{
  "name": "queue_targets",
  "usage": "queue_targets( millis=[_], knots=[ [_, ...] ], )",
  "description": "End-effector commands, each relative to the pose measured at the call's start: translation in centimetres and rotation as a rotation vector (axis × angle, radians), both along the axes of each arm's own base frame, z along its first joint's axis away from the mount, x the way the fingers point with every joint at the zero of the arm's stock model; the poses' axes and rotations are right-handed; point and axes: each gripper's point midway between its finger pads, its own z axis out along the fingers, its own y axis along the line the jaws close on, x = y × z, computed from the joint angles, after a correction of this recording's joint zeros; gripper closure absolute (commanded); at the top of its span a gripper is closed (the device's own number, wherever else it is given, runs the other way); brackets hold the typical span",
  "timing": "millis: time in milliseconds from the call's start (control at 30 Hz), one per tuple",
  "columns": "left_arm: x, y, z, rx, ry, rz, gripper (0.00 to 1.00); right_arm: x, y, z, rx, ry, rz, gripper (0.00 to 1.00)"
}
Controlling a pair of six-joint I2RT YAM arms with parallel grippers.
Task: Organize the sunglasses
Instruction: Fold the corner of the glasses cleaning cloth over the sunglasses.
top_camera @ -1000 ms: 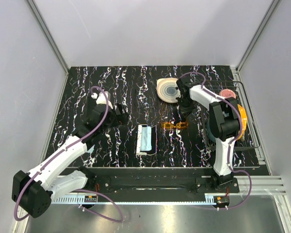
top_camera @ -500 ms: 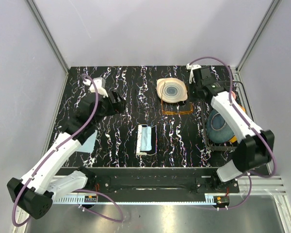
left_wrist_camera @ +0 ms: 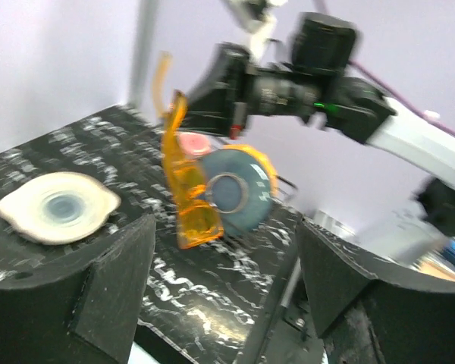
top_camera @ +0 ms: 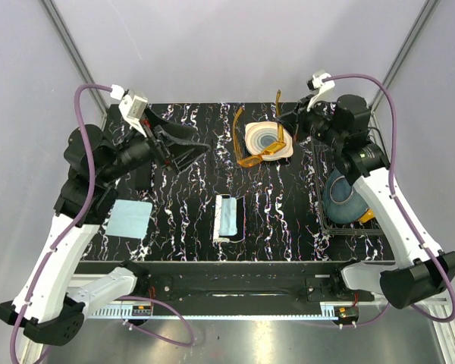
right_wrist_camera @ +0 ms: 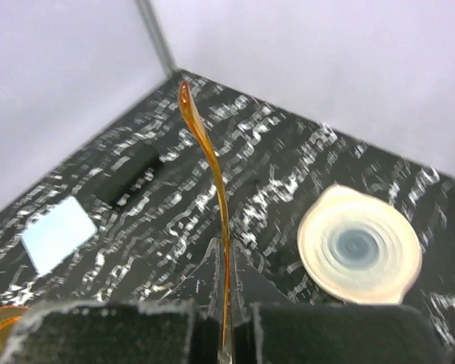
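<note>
The sunglasses (top_camera: 255,155), amber-orange with thin arms, hang in the air over the back middle of the table, in front of the cream dish. My right gripper (top_camera: 283,121) is shut on one arm of them. In the right wrist view the thin amber arm (right_wrist_camera: 210,159) rises from between the shut fingers (right_wrist_camera: 226,318). My left gripper (top_camera: 188,146) is raised at the left, pointing at the sunglasses (left_wrist_camera: 186,189) from a distance. It stands open (left_wrist_camera: 227,303) with nothing between its black fingers (left_wrist_camera: 76,288).
A cream dish (top_camera: 269,140) lies at the back middle. A light blue face mask with white ear loops (top_camera: 227,218) lies at table centre. A light blue cloth (top_camera: 129,218) is on the left, a flat black case (right_wrist_camera: 125,176) beside it. A wire rack (top_camera: 390,205) at the right holds a blue bowl (top_camera: 341,193).
The right gripper has lifted the sunglasses off the table, up and toward the back. The left arm has risen and swung back to the left, its jaws narrowing a little.
</note>
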Motion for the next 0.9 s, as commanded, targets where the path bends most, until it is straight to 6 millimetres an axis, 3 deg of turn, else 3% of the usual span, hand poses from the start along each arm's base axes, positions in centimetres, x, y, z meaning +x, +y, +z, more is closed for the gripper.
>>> queue_targets(
  millis=[0,233,433,733,867],
  knots=[
    [-5.9,-2.6,2.8,-0.069,-0.09,-0.399,0.23,-2.7,3.3,7.8,0.158,-0.202,0.235,1.0],
    [-7.1,-3.4,4.1,-0.167,-0.076,-0.555,0.27,-5.9,7.1,10.8,0.191,-0.267,0.422,1.0],
    [-6.6,-3.9,4.0,-0.182,-0.021,-0.581,0.28,-7.4,9.2,12.3,0.221,-0.325,0.486,1.0],
    [-4.4,-4.7,1.3,-0.149,0.088,-0.536,0.31,-9.3,10.8,14.3,0.275,-0.367,0.581,1.0],
    [-2.7,-4.9,-0.1,-0.116,0.126,-0.457,0.22,-10.2,11.1,14.9,0.283,-0.383,0.618,1.0]
  ],
)
